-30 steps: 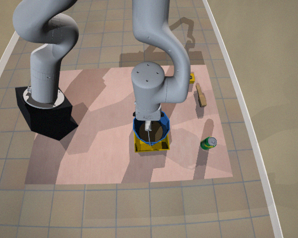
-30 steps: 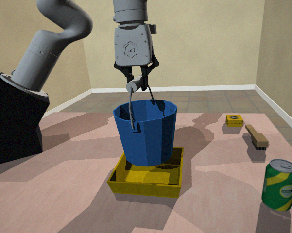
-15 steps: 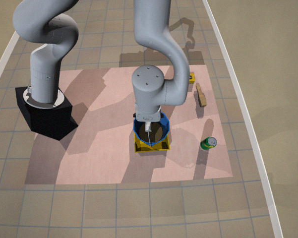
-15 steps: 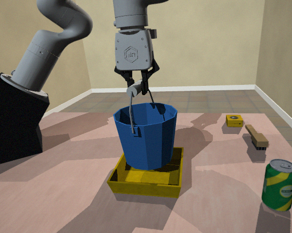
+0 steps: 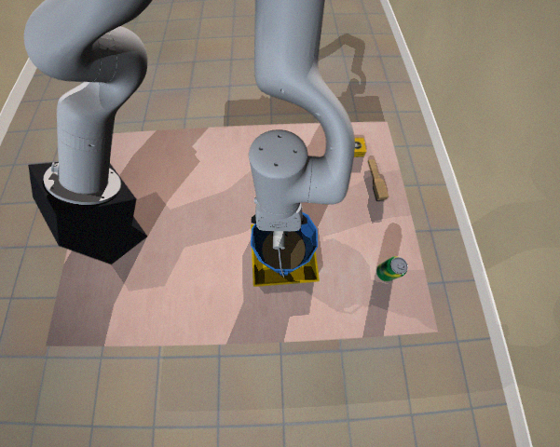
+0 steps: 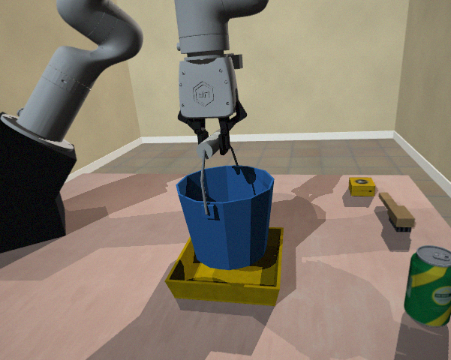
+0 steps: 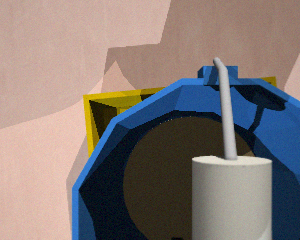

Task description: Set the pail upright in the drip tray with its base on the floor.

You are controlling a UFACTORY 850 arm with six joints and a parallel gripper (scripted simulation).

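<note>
A blue pail (image 6: 226,214) hangs upright from its wire bail, directly over the yellow drip tray (image 6: 226,279). My gripper (image 6: 214,144) is shut on the pale cylindrical grip of the bail handle (image 6: 210,144). The pail's base is at about the height of the tray's rim; it still hangs clear above the floor. In the top view the pail (image 5: 284,250) covers most of the tray (image 5: 284,271) under my wrist. The wrist view looks down the handle grip (image 7: 231,197) into the pail (image 7: 190,165), with a tray corner (image 7: 102,112) showing at the left.
A green drink can (image 6: 431,284) stands at the right front. A wooden brush (image 6: 397,213) and a small yellow box (image 6: 361,186) lie at the right back. The arm's black base (image 6: 19,186) stands at the left.
</note>
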